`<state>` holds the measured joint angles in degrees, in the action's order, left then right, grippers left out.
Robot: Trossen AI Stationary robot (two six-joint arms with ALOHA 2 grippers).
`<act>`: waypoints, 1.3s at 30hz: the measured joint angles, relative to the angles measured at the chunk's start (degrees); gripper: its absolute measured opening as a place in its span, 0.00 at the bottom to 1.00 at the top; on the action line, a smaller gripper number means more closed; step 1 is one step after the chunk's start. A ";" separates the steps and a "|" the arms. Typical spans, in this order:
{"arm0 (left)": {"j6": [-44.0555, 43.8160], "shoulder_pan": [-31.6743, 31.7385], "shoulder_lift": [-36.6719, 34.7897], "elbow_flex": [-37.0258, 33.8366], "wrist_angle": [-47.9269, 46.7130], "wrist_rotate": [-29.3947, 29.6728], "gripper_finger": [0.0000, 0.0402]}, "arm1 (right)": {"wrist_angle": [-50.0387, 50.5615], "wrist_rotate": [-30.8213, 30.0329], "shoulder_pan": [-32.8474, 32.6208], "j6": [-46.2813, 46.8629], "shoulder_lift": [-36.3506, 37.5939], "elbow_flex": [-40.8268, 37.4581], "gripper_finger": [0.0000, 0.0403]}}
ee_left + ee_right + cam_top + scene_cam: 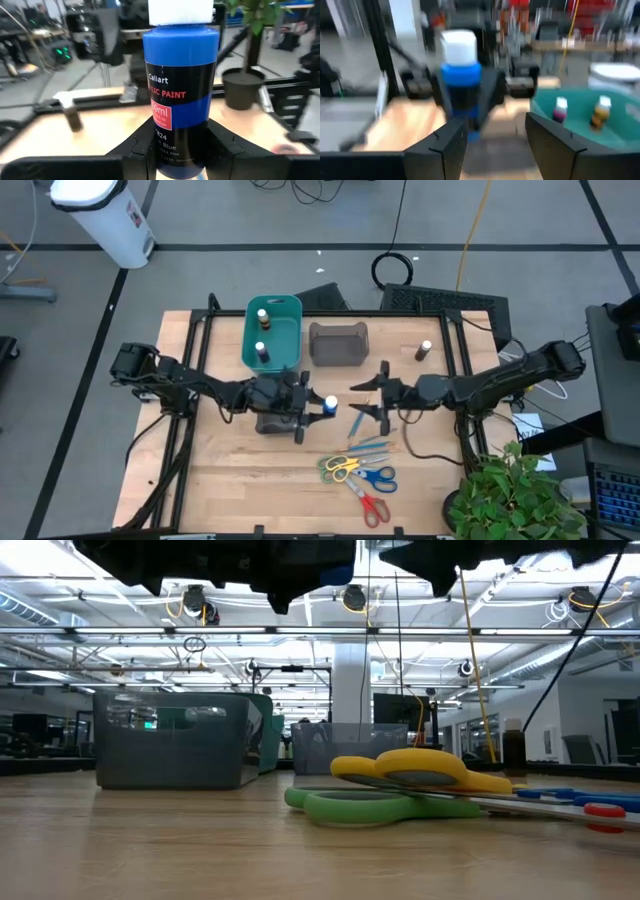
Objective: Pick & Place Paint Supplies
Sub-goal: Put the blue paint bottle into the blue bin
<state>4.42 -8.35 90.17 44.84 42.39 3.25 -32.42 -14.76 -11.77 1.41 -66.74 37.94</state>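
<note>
We saw the left claw (177, 150) pinching the blue paint bottle (181, 85); the right claw (495, 142) seemingly hung spread, empty.

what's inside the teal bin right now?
Two white-capped paint bottles stand in the teal bin: a brown one toward its far end, a darker one nearer. The high view shows nothing else; the floor right under them is hidden.

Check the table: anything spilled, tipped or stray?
No spills. One brown paint bottle stands alone beyond the grey bin, apart from the two in the teal bin. The left gripper holds the blue paint bottle.
</note>
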 joint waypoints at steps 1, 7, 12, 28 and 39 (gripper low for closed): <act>0.62 0.49 0.00 0.00 0.79 -0.03 0.28 | -5.80 0.05 0.01 -0.42 -0.15 -2.39 0.48; -1.57 5.27 0.20 0.00 1.79 -3.54 0.28 | -33.07 0.21 0.57 -3.04 -5.20 -12.25 0.48; -2.24 7.07 0.55 0.00 1.16 -4.79 0.28 | -31.17 1.47 0.96 -4.20 -10.17 -8.94 0.50; -3.18 5.56 0.74 0.01 1.97 -5.20 0.28 | -29.93 1.40 4.22 -1.83 -18.82 -1.02 0.64; -3.18 5.51 0.70 0.02 1.97 -4.79 0.28 | -30.39 2.93 4.59 -0.44 -18.82 -1.07 0.60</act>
<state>1.23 -2.83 90.87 44.86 44.36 -1.54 -62.81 -11.84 -7.18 0.96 -85.56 36.88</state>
